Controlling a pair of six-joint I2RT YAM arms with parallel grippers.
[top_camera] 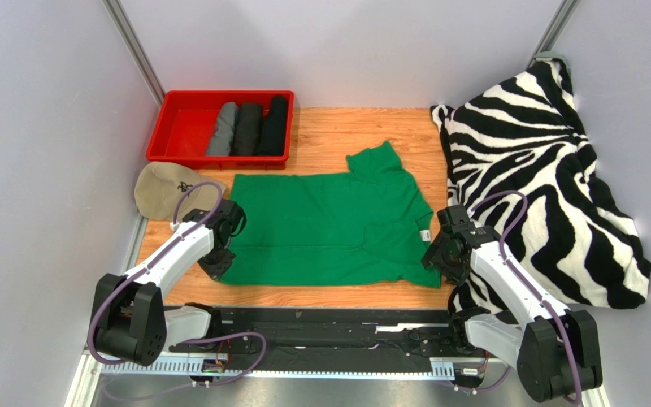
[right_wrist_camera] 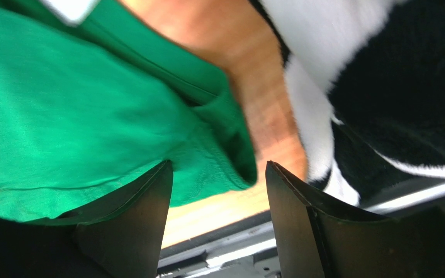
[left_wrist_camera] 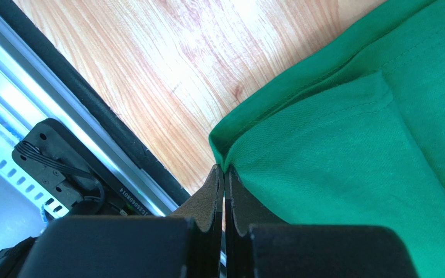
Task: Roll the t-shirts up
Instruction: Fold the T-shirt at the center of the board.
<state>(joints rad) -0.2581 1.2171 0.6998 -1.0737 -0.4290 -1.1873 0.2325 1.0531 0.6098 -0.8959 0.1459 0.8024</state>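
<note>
Two arms reach to the near corners of the green t-shirt (top_camera: 329, 225), which lies flat and spread on the wooden table (top_camera: 329, 127), about in the middle. It lies sideways: the hem is at the left, the neck with its small white label (top_camera: 426, 236) is at the right, and one sleeve points to the far side. The right edge of the shirt is just beside the zebra-striped blanket (top_camera: 550, 170), which is heaped along the right side of the table.

The left gripper (left_wrist_camera: 225, 174) is at the near left corner of the shirt. Its two fingers are pressed together with only a thin slit between them, and the tips meet exactly at the folded corner of the hem, so it has the edge of the cloth pinched. In the left wrist view a second layer of green cloth lies on top of the first one near this corner.

The right gripper (right_wrist_camera: 218, 168) is at the near right corner. Its fingers stand wide apart and hold nothing; a green corner of the shirt shows in the gap between them, with bare wood and the blanket beside it.

At the far left stands a red tray (top_camera: 168, 127). Three rolled shirts lie in it side by side, touching: a dark grey roll (top_camera: 223, 129) and two black rolls (top_camera: 261, 127). A beige cap (top_camera: 163, 188) lies on the table just in front of the tray, near the left arm
</note>
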